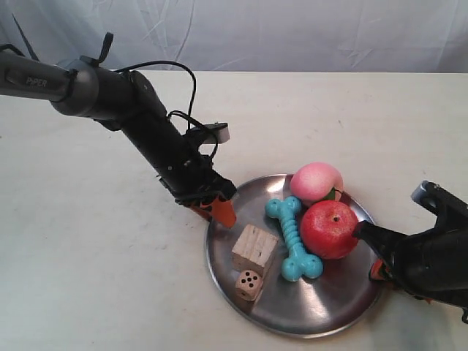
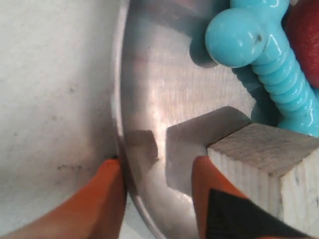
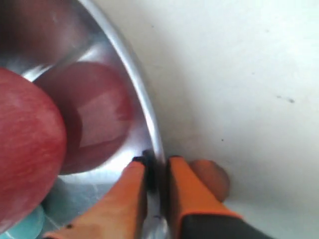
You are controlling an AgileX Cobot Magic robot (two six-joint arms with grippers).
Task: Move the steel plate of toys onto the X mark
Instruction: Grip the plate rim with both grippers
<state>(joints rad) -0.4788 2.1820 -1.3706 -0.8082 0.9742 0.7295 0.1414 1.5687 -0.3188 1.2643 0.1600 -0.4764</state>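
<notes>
The steel plate (image 1: 314, 307) lies on the pale table and holds the red apple (image 1: 329, 228), pink peach (image 1: 316, 181), turquoise bone (image 1: 294, 238), wooden cube (image 1: 255, 248) and small die (image 1: 249, 284). My left gripper (image 2: 157, 162) is open and straddles the plate's rim (image 2: 119, 99): one orange finger is outside it, the other inside beside the cube (image 2: 269, 169). In the exterior view it stands at the plate's left edge (image 1: 219, 208). My right gripper (image 3: 157, 160) is shut on the opposite rim (image 3: 134, 74), close to the apple (image 3: 25, 149). No X mark is in view.
A white cloth backdrop (image 1: 292, 29) hangs behind the table's far edge. Bare pale tabletop (image 1: 88, 241) spreads left of the plate and behind it. A black cable (image 1: 183, 80) loops over the left arm.
</notes>
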